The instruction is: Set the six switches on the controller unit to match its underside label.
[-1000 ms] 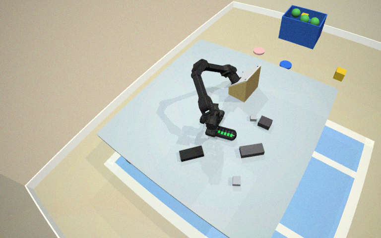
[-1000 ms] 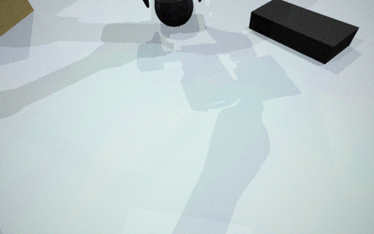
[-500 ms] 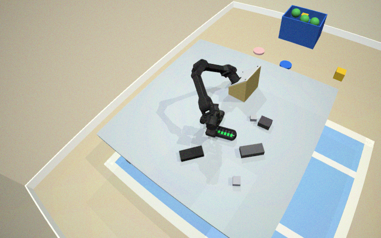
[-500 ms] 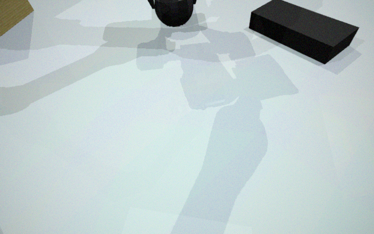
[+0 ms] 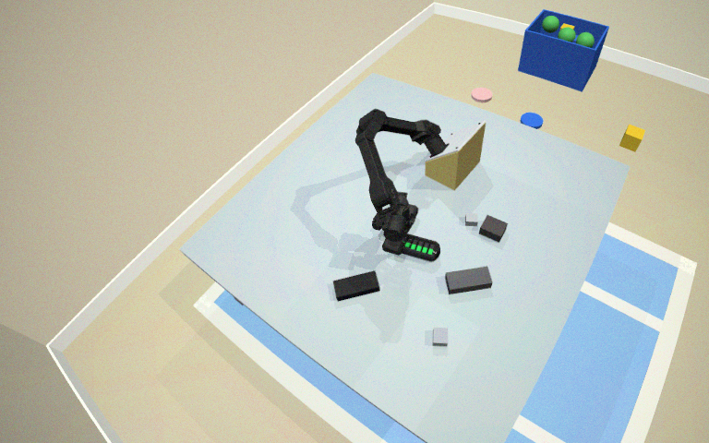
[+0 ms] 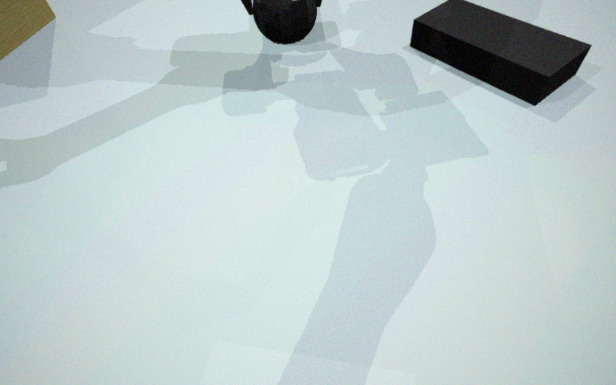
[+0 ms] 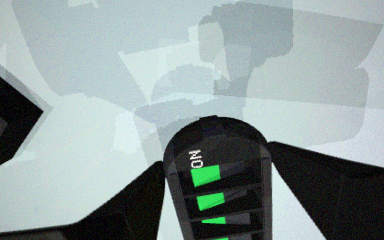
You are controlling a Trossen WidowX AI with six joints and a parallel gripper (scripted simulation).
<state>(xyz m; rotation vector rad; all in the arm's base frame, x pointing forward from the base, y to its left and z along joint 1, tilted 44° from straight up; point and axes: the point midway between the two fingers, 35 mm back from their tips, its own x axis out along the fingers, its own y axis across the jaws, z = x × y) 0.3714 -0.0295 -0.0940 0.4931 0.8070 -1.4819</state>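
Observation:
The dark grey controller unit [image 5: 424, 249] [image 6: 285, 28] [image 7: 230, 145] sits with its switches facing up. Its rounded end shows at the top edge of the exterior view. In the wrist view, the green ends of the nearest switches and the "ON" mark show; the other end runs out of the frame. My gripper [image 5: 397, 244] [image 7: 215, 157] is shut on the unit, with one finger against each long side near the rounded end. Parts of the arm cover the unit's left end in the top view. The label underneath is hidden.
A black block [image 5: 356, 285] [image 6: 500, 40] lies near the unit. A grey block [image 5: 468, 280], a dark grey block [image 5: 493, 228] and small light blocks [image 5: 439, 336] [image 5: 471, 220] lie around. A wooden wedge [image 5: 454, 169] stands behind. A blue bin [image 5: 554, 60] stands off the bench.

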